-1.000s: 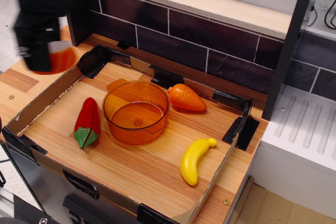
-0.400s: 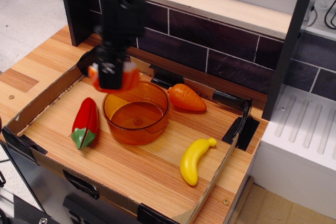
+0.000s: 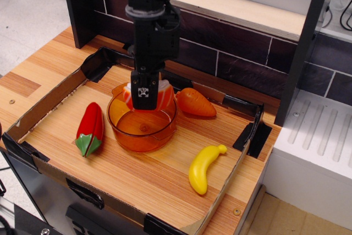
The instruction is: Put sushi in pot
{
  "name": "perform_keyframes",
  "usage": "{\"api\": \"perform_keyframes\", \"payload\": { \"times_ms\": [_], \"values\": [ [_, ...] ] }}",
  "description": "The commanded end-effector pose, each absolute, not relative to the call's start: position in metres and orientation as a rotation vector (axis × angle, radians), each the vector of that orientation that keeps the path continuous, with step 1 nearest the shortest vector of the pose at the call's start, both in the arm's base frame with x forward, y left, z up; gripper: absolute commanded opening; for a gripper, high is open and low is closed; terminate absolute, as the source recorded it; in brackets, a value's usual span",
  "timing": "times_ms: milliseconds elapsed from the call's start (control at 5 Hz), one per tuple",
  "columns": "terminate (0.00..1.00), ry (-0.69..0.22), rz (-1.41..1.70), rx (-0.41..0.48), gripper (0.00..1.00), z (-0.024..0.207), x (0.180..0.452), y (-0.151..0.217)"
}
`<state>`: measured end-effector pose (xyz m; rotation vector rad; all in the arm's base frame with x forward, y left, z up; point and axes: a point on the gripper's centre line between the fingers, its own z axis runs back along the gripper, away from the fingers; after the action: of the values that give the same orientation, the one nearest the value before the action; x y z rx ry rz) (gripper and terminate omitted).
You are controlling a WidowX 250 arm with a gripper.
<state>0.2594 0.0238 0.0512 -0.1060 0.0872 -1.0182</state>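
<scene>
So the gripper (image 3: 145,98) sits right over the pot (image 3: 142,119), closed on the sushi (image 3: 163,93) — orange-red body with a bit of white showing either side of the black fingers. The sushi is low, about level with the pot's back rim; can't quite tell if it touches the rim. The pot is translucent orange plastic, round, smooth, with its floor bare. Open wood lies in front of it, toward the near edge of the shallow cardboard-walled tray (image 3: 48,104). Tighter at the sides — a glossy red chili pepper (image 3: 90,127) with a green stem just left, a ribbed orange carrot (image 3: 195,103) close on the right. A yellow banana (image 3: 202,168) lies well apart, near the right wall.
</scene>
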Motion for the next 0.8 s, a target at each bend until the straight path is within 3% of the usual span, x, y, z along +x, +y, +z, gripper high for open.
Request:
{"api": "perform_keyframes", "payload": {
  "times_ms": [0, 200, 600],
  "values": [
    [0.0, 0.063, -1.021, -0.066, 0.0, 0.039, 0.274, 0.031],
    [0.0, 0.055, -1.018, -0.065, 1.0, 0.035, 0.274, 0.03],
    [0.0, 0.016, -1.009, -0.086, 1.0, 0.053, 0.271, 0.029]
  ]
}}
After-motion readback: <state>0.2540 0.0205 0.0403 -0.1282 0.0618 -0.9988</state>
